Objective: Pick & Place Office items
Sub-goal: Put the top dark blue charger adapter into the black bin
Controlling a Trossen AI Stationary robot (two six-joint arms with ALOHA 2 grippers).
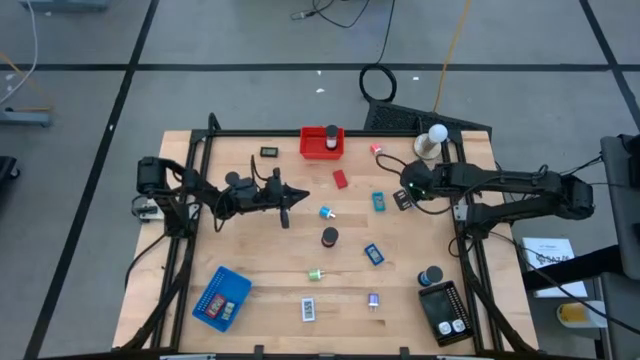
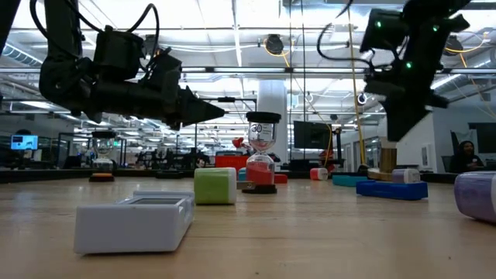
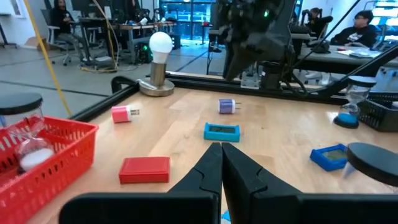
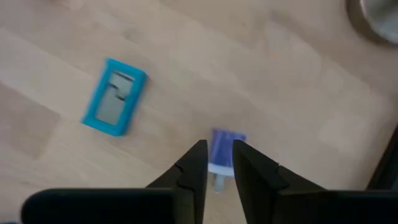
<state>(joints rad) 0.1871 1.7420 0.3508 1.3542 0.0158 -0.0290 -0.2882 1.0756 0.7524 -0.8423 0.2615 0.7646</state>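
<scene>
My right gripper hangs over the table's right half, fingers pointing down and a little apart. A purple piece with a white end shows in the gap; in the left wrist view it lies flat on the wood below the right arm, untouched. A teal block lies beside it. My left gripper is shut and empty, held level above the table's middle, pointing right. Ahead of it lie a red block, a pink piece and a blue block.
A red tray sits at the far edge, a blue tray near left, a black tray near right. The white ball on its stand is far right. Black cylinders, a green bit and a white-labelled rectangle lie scattered.
</scene>
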